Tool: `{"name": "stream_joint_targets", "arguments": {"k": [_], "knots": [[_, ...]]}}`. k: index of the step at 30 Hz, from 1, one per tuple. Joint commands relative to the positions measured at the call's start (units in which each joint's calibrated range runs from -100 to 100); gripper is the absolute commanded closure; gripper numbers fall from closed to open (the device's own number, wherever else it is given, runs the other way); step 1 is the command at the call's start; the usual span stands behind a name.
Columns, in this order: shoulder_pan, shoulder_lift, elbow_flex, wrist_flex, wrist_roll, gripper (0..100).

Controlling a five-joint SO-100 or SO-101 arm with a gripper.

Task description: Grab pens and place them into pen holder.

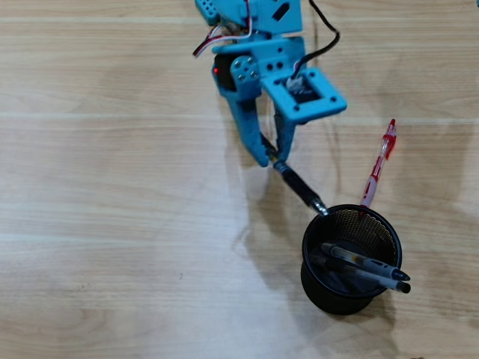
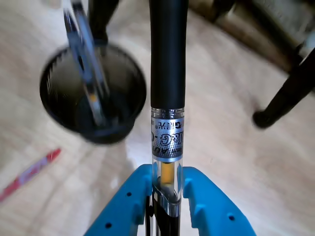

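My blue gripper (image 1: pixel 271 155) is shut on a black pen (image 1: pixel 298 186), which sticks out toward the black mesh pen holder (image 1: pixel 352 258). The pen's tip is at the holder's near rim. In the wrist view the pen (image 2: pixel 168 73) runs straight up between the blue fingers (image 2: pixel 132 194), with the gripper (image 2: pixel 166 184) clamped on its clear barrel. The holder (image 2: pixel 93 93) sits upper left there and has pens (image 2: pixel 86 59) in it. In the overhead view two dark pens (image 1: pixel 367 265) lean inside the holder. A red pen (image 1: pixel 379 163) lies on the table right of the gripper, also at lower left in the wrist view (image 2: pixel 29 173).
The wooden table (image 1: pixel 112 224) spreads wide to the left and front. Black furniture legs (image 2: pixel 290 91) stand at the right of the wrist view. Arm cables (image 1: pixel 325 37) hang near the arm's base.
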Motion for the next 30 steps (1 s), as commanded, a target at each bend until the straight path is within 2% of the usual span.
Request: {"name": "stream_joint_targets", "arguments": {"k": [1, 11, 22, 30], "knots": [[-1.98, -10.56, 9.74, -15.28, -1.36, 98], [-8.34, -14.59, 26.05, -42.83, -6.39, 98], [-9.07, -8.29, 26.95, -60.48, -6.70, 98], [-8.70, 0.70, 26.95, -72.45, -9.75, 98]]}}
